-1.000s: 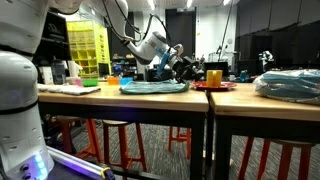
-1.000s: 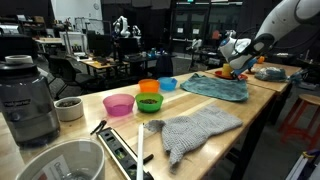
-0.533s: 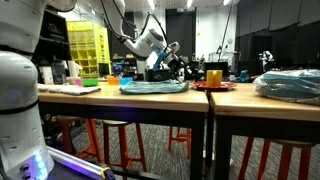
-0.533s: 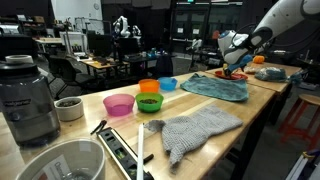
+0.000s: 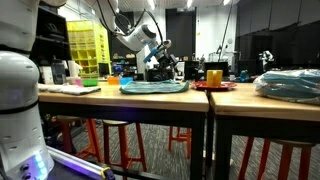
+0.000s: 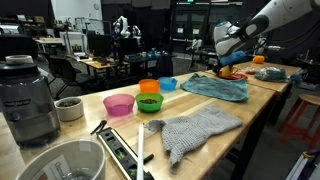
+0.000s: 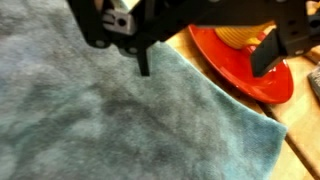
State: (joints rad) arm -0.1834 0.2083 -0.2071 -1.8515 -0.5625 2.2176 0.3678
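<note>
A white robot arm [image 5: 135, 32] stands over a long wooden workbench [image 5: 160, 95] with red metal stools [image 5: 118, 145] beneath, in what looks like a robotics lab. A yellow parts-bin rack [image 5: 88, 50] stands behind the bench. In an exterior view, more robot arms [image 6: 122, 25] rise over cluttered desks [image 6: 100, 62] and office chairs [image 6: 68, 72] in a dark, open hall.

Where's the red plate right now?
In the wrist view the red plate sits upper right on the wooden table, beside the edge of the blue towel.
</note>
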